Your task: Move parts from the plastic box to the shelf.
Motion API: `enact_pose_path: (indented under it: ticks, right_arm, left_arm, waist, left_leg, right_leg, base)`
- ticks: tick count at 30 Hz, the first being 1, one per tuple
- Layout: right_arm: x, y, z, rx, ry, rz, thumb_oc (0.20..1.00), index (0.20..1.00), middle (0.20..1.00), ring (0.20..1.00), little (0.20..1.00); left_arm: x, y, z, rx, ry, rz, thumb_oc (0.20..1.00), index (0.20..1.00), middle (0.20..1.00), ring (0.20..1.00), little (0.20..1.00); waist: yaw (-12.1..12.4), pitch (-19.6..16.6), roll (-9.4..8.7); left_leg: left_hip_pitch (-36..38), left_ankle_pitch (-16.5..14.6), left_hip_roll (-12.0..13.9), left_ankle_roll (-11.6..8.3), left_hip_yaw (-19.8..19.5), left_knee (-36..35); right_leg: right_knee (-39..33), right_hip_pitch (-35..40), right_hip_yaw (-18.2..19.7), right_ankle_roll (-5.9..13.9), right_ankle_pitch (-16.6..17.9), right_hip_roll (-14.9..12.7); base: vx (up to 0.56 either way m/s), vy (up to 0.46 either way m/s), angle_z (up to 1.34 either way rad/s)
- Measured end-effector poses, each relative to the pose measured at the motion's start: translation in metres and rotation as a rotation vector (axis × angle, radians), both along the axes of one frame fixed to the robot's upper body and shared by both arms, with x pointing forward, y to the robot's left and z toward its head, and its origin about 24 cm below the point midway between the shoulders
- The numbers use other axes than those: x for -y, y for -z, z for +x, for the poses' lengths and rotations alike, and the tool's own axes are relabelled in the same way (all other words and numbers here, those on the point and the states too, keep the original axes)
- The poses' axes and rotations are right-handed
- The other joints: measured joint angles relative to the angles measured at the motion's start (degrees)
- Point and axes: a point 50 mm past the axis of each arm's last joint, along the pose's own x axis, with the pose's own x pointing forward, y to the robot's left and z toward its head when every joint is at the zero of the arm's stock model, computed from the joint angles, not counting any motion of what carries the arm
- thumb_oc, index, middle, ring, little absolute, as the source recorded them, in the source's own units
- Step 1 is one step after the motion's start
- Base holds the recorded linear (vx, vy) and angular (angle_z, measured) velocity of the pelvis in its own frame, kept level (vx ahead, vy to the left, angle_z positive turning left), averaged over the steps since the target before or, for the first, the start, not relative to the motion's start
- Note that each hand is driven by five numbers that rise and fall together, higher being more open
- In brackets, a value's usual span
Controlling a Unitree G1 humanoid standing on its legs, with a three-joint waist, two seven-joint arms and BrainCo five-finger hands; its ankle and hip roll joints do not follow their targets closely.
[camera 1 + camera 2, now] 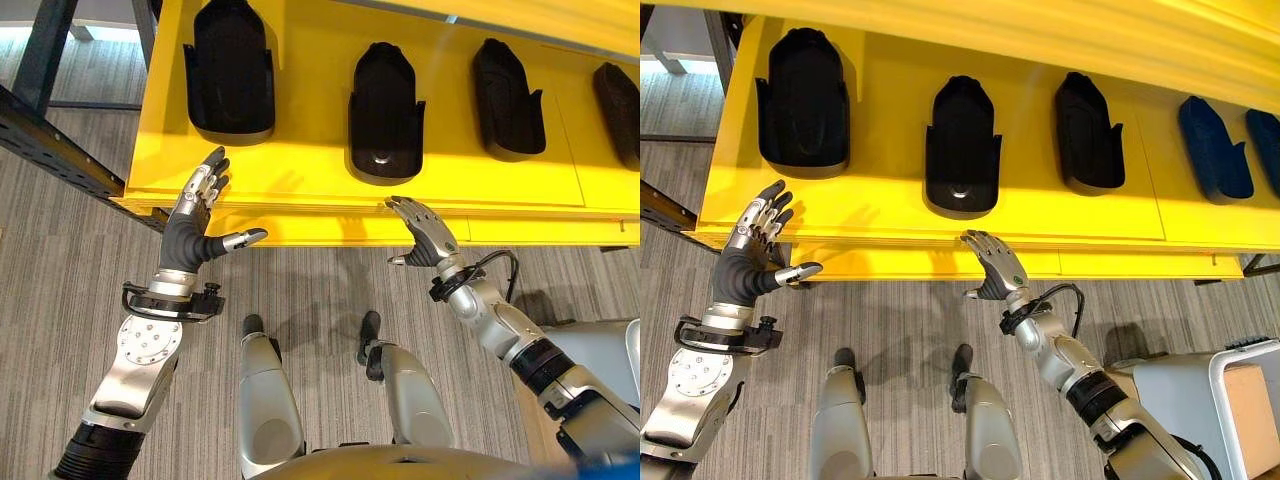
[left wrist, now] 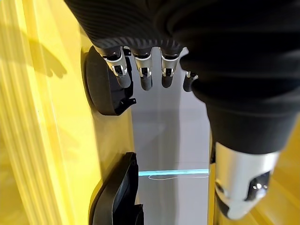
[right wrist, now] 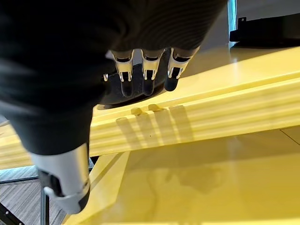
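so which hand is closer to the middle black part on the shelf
Right. The right hand is at the shelf edge just below the middle black part; the left hand is further off, below the leftmost part.

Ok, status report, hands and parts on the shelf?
Left hand open, empty, at the shelf edge. Right hand open, empty, at the front lip. Black parts sit in a row on the shelf. Nothing in the way.
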Motion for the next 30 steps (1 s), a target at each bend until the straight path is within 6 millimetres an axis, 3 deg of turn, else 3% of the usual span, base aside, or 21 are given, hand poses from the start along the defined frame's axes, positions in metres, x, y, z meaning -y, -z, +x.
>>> enact_pose_path:
  ticks: [8,21,30]
  right_arm:
    - [0.004,0.005,0.003,-0.02,0.021,-0.013,1.0,1.0,1.0,1.0,1.0]
    - [0.001,-0.012,0.017,0.036,0.028,-0.014,1.0,1.0,1.0,1.0,1.0]
    - [0.006,-0.007,0.02,0.009,0.06,0.0,1.0,1.0,1.0,1.0,1.0]
  left_arm:
    - [0.0,0.0,0.0,-0.001,0.0,0.0,1.0,1.0,1.0,1.0,1.0]
    - [0.0,-0.001,0.001,0.005,0.003,0.001,1.0,1.0,1.0,1.0,1.0]
    - [0.001,-0.001,0.001,0.003,0.014,0.007,1.0,1.0,1.0,1.0,1.0]
  waist:
    - [0.8,0.1,0.03]
    - [1.2,0.3,0.29]
    - [1.6,0.4,0.31]
  left_leg:
    - [-0.5,0.0,0.0,0.0,-0.3,0.7]
    - [-1.8,0.0,-0.1,-0.05,-0.9,1.0]
    - [-2.0,0.0,-0.4,-0.04,-1.1,1.3]
  right_leg:
    - [1.1,-0.7,-0.1,-0.26,-0.9,-0.2]
    - [2.1,-1.9,-0.5,-0.35,-1.3,-0.3]
    - [2.9,-2.2,-0.6,-0.41,-1.6,-0.5]
  base:
    - [0.0,-0.001,0.0]
    - [0.0,-0.001,0.01]
    - [0.0,-0.001,0.01]
